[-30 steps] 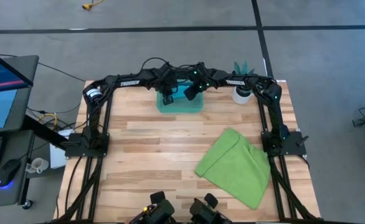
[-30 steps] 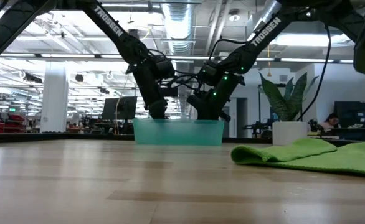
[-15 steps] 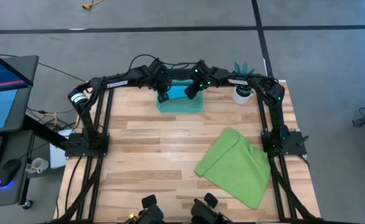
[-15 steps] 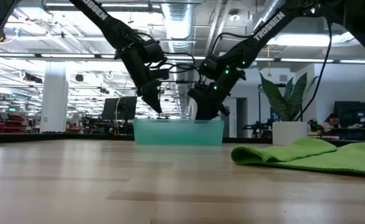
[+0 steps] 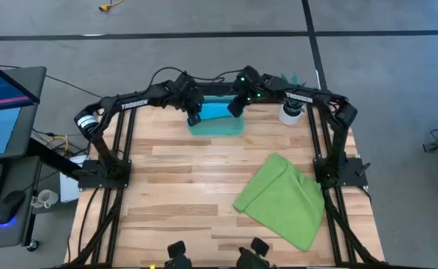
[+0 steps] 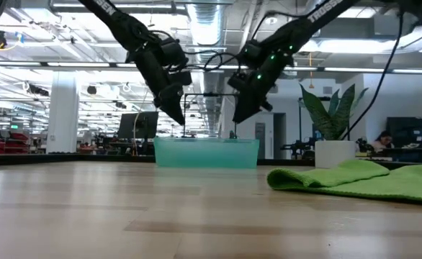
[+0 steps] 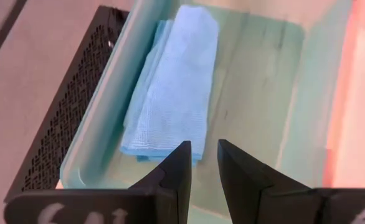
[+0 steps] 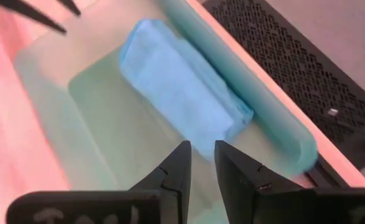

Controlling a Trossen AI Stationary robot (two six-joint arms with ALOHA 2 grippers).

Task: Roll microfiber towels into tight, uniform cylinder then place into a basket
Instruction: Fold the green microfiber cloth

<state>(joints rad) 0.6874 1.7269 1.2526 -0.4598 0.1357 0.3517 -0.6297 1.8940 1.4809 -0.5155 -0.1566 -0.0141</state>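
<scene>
The sky-blue microfiber towel (image 7: 173,87) lies rolled on the floor of the teal basket (image 5: 234,128), along its far wall (image 8: 251,93). My left gripper (image 7: 203,155) hangs above the basket's left part and my right gripper (image 8: 201,152) above its right part. Both slant down toward the basket. Each is open by a narrow gap, with nothing between the fingers. In the low view both grippers' tips (image 6: 181,121) (image 6: 236,119) are clear above the basket's rim (image 6: 206,142). The lime-green towel (image 5: 282,200) lies partly folded on the table's right near part.
A white pot with a green plant (image 5: 291,112) stands at the far right, close to the right arm. The basket stands at the middle of the table's far edge. Bare wood (image 5: 182,187) stretches between the basket and the green towel.
Both grippers have risen out of the basket and now hang clear above its rim. The left one has also drifted a little toward the table's left edge. The blue towel has stayed in the basket.
</scene>
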